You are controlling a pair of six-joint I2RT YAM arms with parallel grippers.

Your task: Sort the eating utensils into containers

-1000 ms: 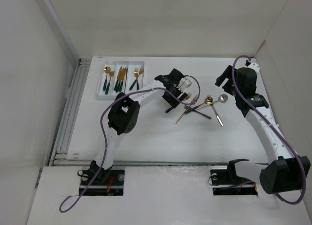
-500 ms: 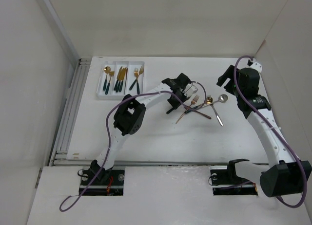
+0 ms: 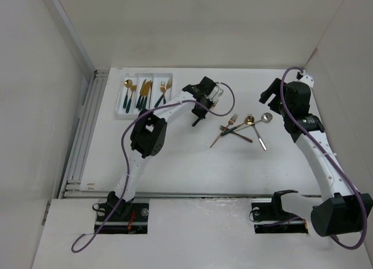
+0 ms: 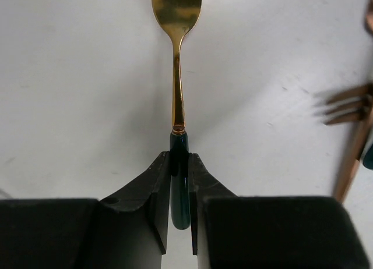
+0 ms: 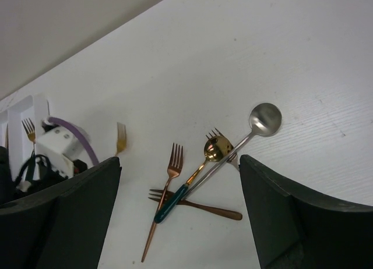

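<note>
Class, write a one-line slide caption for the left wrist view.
Left gripper shut on the dark green handle of a gold fork, with a copper fork at the frame's edge.

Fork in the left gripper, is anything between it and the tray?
Nothing visible. The left gripper is shut on the fork, and no utensil lies between it and the tray; the loose pile is on its other side.

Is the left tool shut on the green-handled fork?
Shut. Left wrist view: fingers of the left tool pinch the fork by its dark green handle, no gap.
</note>
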